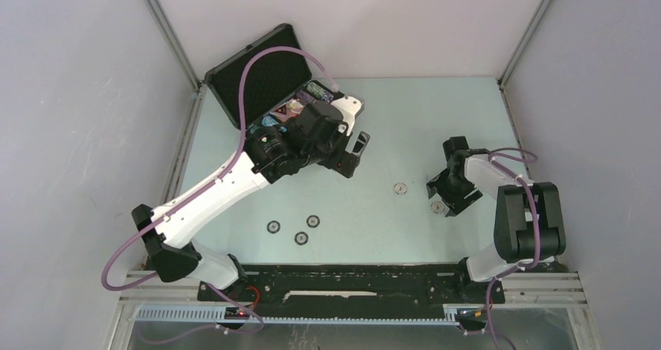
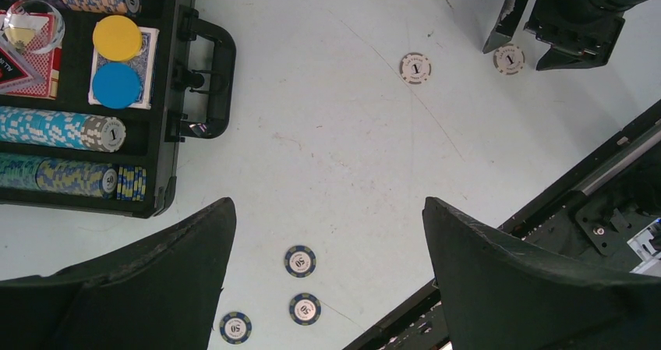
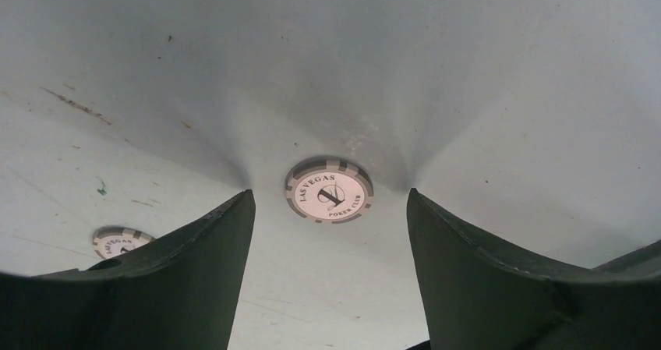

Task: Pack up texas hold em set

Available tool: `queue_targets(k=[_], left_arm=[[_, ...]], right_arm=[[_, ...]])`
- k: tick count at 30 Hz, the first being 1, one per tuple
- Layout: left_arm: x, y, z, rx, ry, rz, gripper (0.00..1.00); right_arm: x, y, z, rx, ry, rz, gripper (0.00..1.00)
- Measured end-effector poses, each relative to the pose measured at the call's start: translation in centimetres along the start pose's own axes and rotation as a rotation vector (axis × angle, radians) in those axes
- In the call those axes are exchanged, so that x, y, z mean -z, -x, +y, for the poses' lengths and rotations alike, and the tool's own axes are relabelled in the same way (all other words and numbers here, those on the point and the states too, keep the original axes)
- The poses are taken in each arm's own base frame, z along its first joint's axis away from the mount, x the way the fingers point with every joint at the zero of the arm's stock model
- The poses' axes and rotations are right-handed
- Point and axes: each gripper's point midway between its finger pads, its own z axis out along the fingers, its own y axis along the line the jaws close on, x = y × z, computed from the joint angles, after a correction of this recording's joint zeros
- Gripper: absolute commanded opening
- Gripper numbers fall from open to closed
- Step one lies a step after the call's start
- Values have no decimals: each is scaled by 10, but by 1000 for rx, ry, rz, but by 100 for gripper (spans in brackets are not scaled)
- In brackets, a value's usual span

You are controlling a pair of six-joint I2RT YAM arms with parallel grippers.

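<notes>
The texas hold em set's black case lies open at the back left, its base mostly hidden under my left arm. The left wrist view shows its front wall, patterned chip rows, and yellow and blue discs on a blue-backed deck. My left gripper hangs open and empty above the table, right of the case. Three blue chips lie at the near left. My right gripper stands open, low over the table, straddling a grey chip. A second grey chip lies to its left.
Grey walls with metal posts enclose the pale table on three sides. A black rail carrying the arm bases runs along the near edge. The left arm's purple cable loops over the case lid.
</notes>
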Motion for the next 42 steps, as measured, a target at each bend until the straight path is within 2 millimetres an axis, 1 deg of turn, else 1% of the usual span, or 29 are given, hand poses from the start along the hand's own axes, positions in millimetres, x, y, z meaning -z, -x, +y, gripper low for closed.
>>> queue_targets(k=[9, 16, 17, 22, 24, 26, 30, 33, 34, 37, 42], left_arm=[[0, 0, 0, 0, 0, 1, 95], [0, 0, 0, -1, 0, 1, 95], [0, 0, 0, -1, 0, 1, 95], [0, 0, 0, -1, 0, 1, 95], [0, 0, 0, -3, 0, 0, 95], [0, 0, 0, -4, 0, 0, 95], [2, 1, 1, -8, 1, -4, 95], [3, 2, 1, -7, 0, -8, 95], [3, 2, 2, -7, 0, -9, 95], [4, 2, 2, -5, 1, -12, 95], [6, 3, 3, -4, 2, -17, 95]], right_arm=[[-7, -2, 4, -8, -9, 1, 73], [-7, -3, 5, -9, -9, -2, 64], [-8, -4, 5, -9, -9, -2, 62], [-7, -4, 8, -10, -4, -6, 44], [-7, -4, 9, -9, -5, -7, 39], [-7, -4, 8, -8, -7, -7, 37], [-5, -5, 9, 8, -10, -28, 36], [-1, -8, 10, 35, -20, -44, 36], [2, -9, 12, 45, -21, -50, 36], [14, -12, 25, 76, 5, -78, 36], [32, -20, 55, 114, 72, -101, 36]])
